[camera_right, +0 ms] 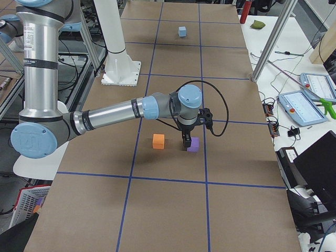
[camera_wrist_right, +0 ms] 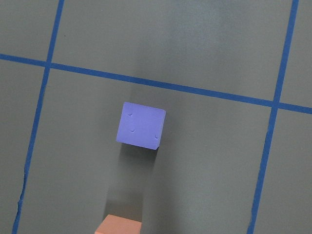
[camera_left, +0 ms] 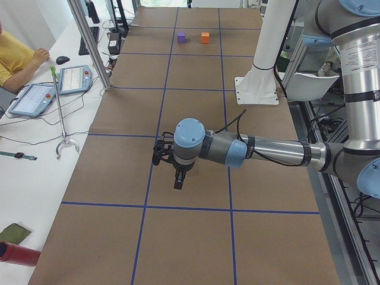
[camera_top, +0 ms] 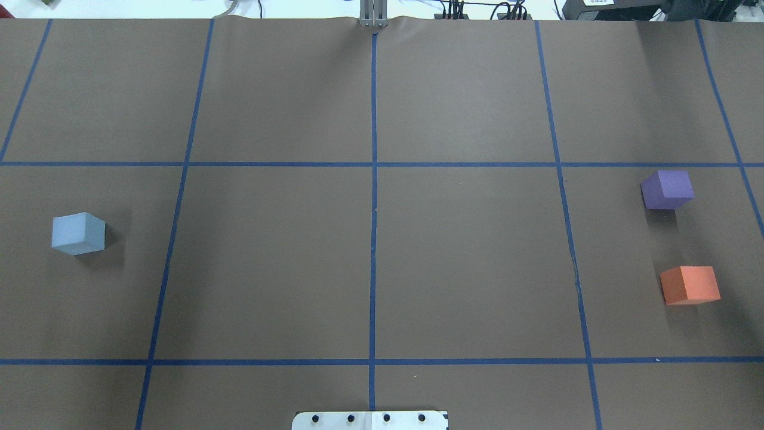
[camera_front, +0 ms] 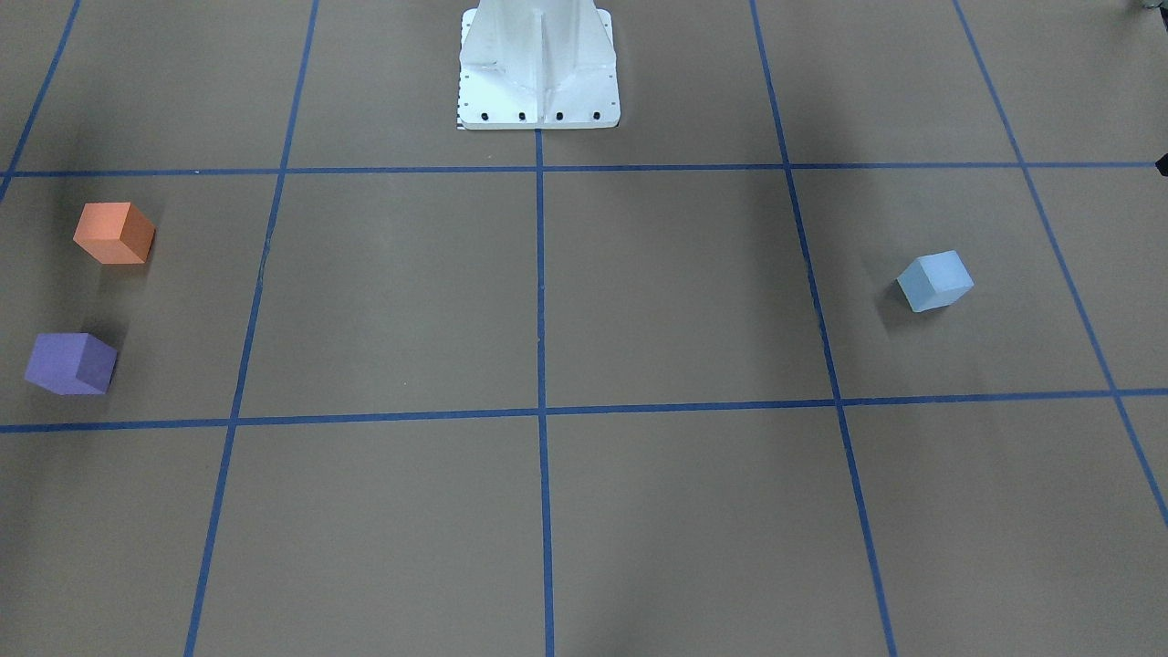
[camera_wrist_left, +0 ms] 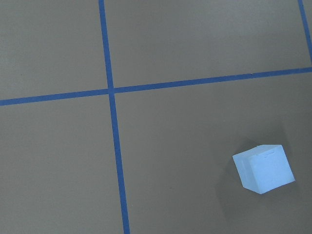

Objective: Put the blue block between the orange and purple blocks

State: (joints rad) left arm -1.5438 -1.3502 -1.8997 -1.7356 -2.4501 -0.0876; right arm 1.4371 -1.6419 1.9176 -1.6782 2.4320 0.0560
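The blue block [camera_top: 78, 233] sits alone on the table's left side; it also shows in the front view [camera_front: 934, 281], the left wrist view [camera_wrist_left: 263, 168] and the right side view [camera_right: 182, 31]. The purple block [camera_top: 667, 189] and orange block [camera_top: 690, 285] sit apart on the right side, with a gap between them. The left gripper [camera_left: 178, 181] shows only in the left side view and hangs above the table; it is open. The right gripper [camera_right: 186, 142] shows only in the right side view, above the purple block [camera_right: 193, 145]; it is open.
The brown table cover [camera_top: 465, 263] carries a grid of blue tape lines. The robot's white base [camera_front: 538, 68] stands at the middle of the near edge. Tablets and cables lie on the side desk [camera_left: 35, 98] beyond the far edge.
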